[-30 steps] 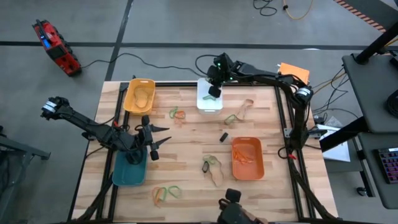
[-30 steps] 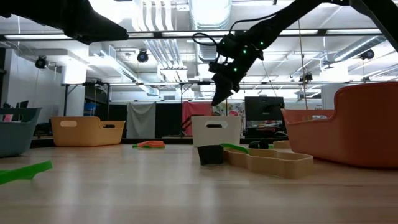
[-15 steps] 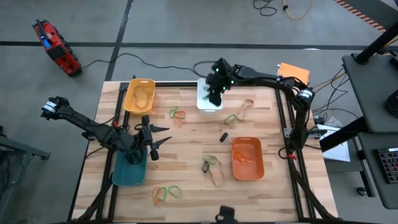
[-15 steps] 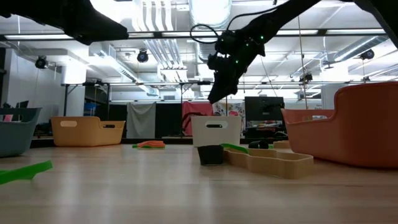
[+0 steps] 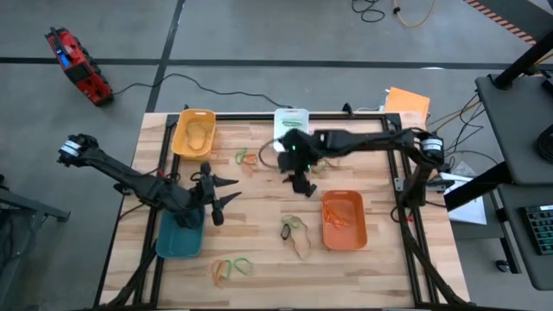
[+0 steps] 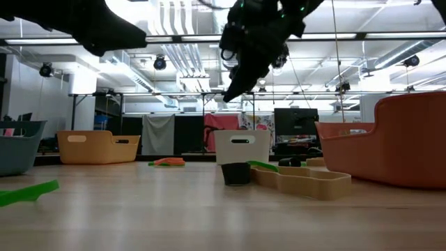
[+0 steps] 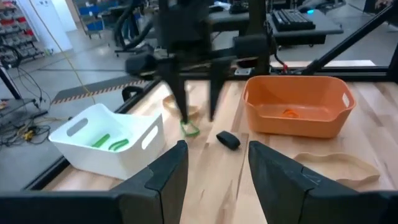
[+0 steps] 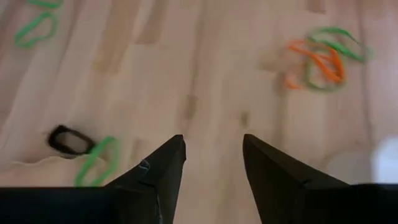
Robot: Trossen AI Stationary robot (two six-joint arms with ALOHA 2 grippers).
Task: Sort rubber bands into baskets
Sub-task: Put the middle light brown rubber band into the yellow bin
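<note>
My right gripper (image 5: 299,179) hangs open above the middle of the table, nothing between its fingers; the left wrist view shows it (image 7: 196,102) over a green rubber band (image 7: 191,129) and a black one (image 7: 228,140). Its own view shows a black band (image 8: 67,140), green bands (image 8: 96,160) and an orange-green cluster (image 8: 320,59) lying flat on the wood. My left gripper (image 5: 218,195) waits open above the wood beside the teal basket (image 5: 179,235). The white basket (image 5: 291,119) holds green bands (image 7: 109,142). The yellow basket (image 5: 193,133) stands far left, the orange basket (image 5: 344,219) near right.
More bands lie loose: a green-orange pair (image 5: 246,158) near the yellow basket, a black, green and tan group (image 5: 295,231) beside the orange basket, an orange-green group (image 5: 229,269) near the front edge. Bare wood lies between the baskets.
My right gripper has swung from above the white basket at the far edge toward the near edge, to above the middle of the table, and has tipped to point less steeply down. My left arm has kept its place.
</note>
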